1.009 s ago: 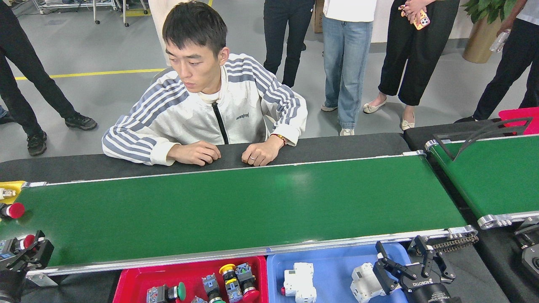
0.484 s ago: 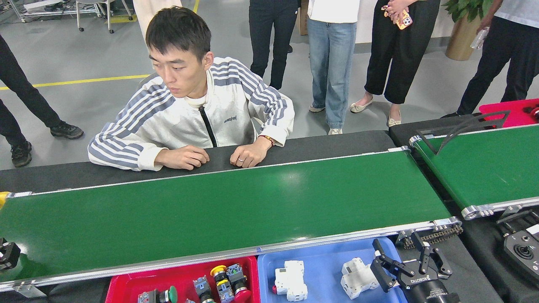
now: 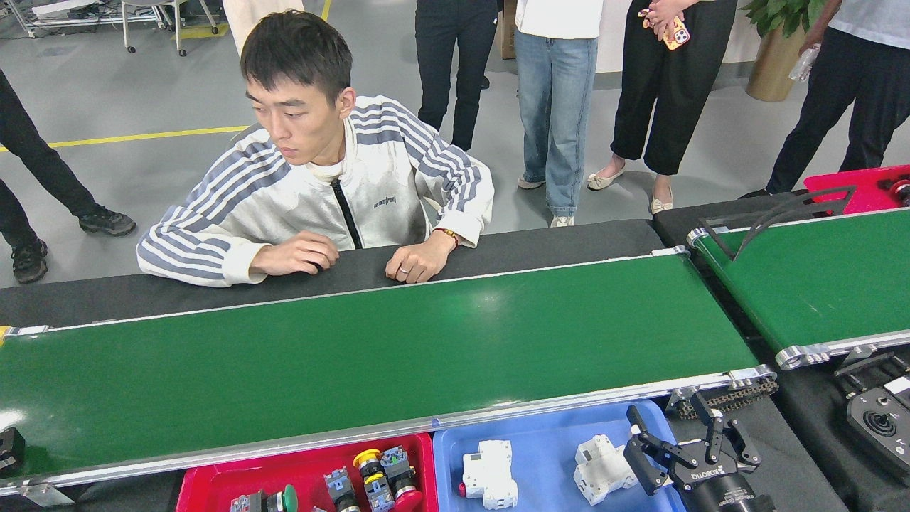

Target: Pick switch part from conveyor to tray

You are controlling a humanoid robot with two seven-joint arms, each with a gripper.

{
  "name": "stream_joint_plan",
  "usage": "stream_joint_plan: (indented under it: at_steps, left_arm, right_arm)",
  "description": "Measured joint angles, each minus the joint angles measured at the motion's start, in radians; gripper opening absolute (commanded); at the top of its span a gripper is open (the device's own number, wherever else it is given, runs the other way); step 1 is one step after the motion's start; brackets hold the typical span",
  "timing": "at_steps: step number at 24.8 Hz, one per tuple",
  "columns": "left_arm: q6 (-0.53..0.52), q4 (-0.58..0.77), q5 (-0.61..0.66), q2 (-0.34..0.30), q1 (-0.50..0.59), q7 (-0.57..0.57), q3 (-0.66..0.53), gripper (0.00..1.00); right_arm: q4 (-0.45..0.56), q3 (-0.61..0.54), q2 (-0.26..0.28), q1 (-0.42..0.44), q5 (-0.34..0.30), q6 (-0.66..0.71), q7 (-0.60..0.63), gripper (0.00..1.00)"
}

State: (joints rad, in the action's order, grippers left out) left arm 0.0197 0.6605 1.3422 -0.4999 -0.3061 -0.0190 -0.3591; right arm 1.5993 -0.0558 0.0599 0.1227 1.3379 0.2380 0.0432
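From the head view, the conveyor [image 3: 370, 355] runs bare across the middle: no switch part lies on the stretch of belt that shows, so there is nothing here yet to pick. The parts in sight already sit in the trays set just against the near rail, placed so a lift off the belt needs only a short carry. The red tray [image 3: 206, 483] holds several push-button switches [image 3: 380, 473] with yellow, red and green caps; the blue tray [image 3: 547, 444] holds two white breakers [image 3: 487, 473].

The right gripper [image 3: 675, 444] hangs over the blue tray's right end, just beside the nearer white breaker, its jaws spread wide and holding nothing; this looks like a waiting pose beside the belt. Of the left gripper [image 3: 8, 449] only a dark sliver shows at the left edge, over the belt's near rail, and I cannot tell how its jaws stand.

A seated person [image 3: 320, 192] rests both hands on the black worktop [image 3: 554, 242] behind the far rail, clear of the belt. A second belt [image 3: 825, 284] with a black bracket [image 3: 782, 213] lies to the right.
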Motion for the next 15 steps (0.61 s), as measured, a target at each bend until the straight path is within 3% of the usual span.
stream_joint_plan:
  at_steps: [3,6,9,10,14,15]
  left_arm:
    - [0.002,-0.046,-0.002,-0.001,-0.017,0.041,0.003,0.13]
    - [-0.019,-0.061,-0.002,0.001,-0.017,0.086,0.005,0.07]
    - [-0.085,-0.013,-0.01,0.017,0.006,0.108,0.008,0.13]
    - [-0.127,0.043,-0.015,0.027,0.032,0.109,0.01,0.24]
    - [-0.241,0.388,-0.02,0.052,0.238,0.113,0.005,0.94]
    - [-0.251,0.481,-0.02,0.069,0.299,0.11,0.005,0.99]
  right_arm:
    - [0.0,0.001,0.0,-0.001,0.0,0.003,0.0,1.0]
    - [0.0,0.001,0.0,-0.001,0.0,0.008,0.0,1.0]
    - [0.0,0.001,0.0,-0.001,0.0,0.01,0.0,1.0]
    - [0.0,0.0,0.0,-0.001,-0.001,0.01,0.0,1.0]
    - [-0.001,-0.006,0.0,-0.001,-0.003,0.013,-0.002,1.0]
    - [-0.001,-0.01,0.0,-0.001,-0.003,0.011,-0.002,1.0]
